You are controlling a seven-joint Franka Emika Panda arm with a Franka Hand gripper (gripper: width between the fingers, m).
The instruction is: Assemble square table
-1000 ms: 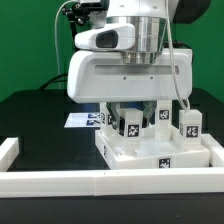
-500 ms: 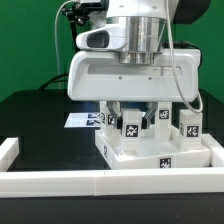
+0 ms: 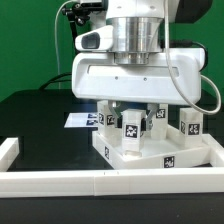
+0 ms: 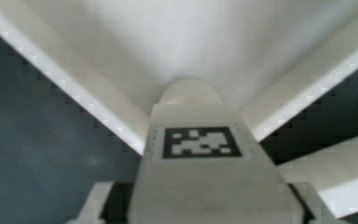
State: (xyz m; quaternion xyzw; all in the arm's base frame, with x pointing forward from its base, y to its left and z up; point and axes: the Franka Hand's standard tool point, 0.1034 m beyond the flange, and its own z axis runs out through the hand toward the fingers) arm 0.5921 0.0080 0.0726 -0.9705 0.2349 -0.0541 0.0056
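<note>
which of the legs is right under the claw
The leg standing upright on the tabletop, near the exterior view's middle. The wrist view shows it between the fingers; the others stand on both sides of it.

White glossy plastic robot arm [image 3: 135,35] with wide boxy wrist housing [image 3: 138,78], silver metal collar (ribbed), grey cable [image 3: 190,50] looping alongside.

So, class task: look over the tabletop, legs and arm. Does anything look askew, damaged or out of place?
One thing stands out. The tabletop sits at an angle to the white bars, and the legs on it stand upright. The gripper is down at one tagged leg; its fingers are shut on it.
</note>
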